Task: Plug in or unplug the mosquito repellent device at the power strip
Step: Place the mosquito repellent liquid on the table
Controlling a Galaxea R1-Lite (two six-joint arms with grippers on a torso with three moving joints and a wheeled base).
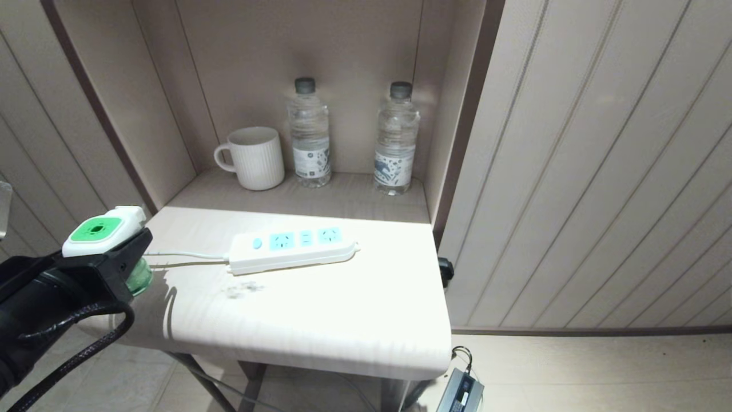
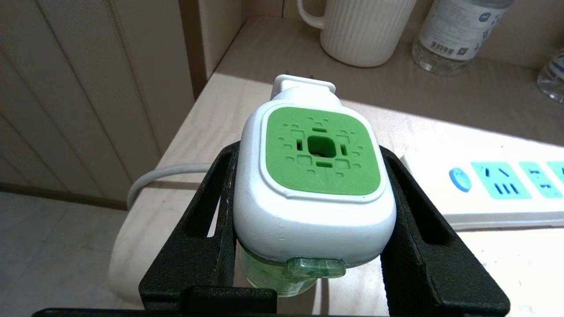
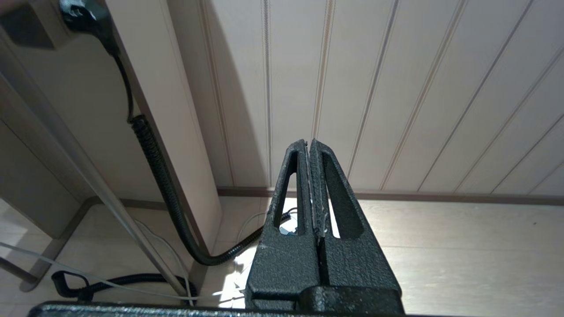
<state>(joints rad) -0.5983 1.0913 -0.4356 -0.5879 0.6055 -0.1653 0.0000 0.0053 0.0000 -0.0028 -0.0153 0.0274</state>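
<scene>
Left gripper (image 1: 123,252) has its fingers (image 2: 207,229) clamped on the mosquito repellent device (image 2: 315,176), green top up, held just off the table (image 1: 320,309) at its left edge, w/ prongs facing away from the wrist. Power strip (image 1: 294,248) lies mid-table, near but apart from the device, sockets empty; its cord (image 1: 183,254) trails toward the gripper. Right gripper (image 3: 313,185) hangs low by the wall, fingers pressed together, empty.

Risks, as I judge them: prongs look horizontal while sockets face up, so w/o a wrist turn they'd miss. Strip is loose, so a sideways push could skid it. The cord could snag. Mug (image 1: 254,157) & water bottles (image 1: 309,134) sit well back, prob safe
</scene>
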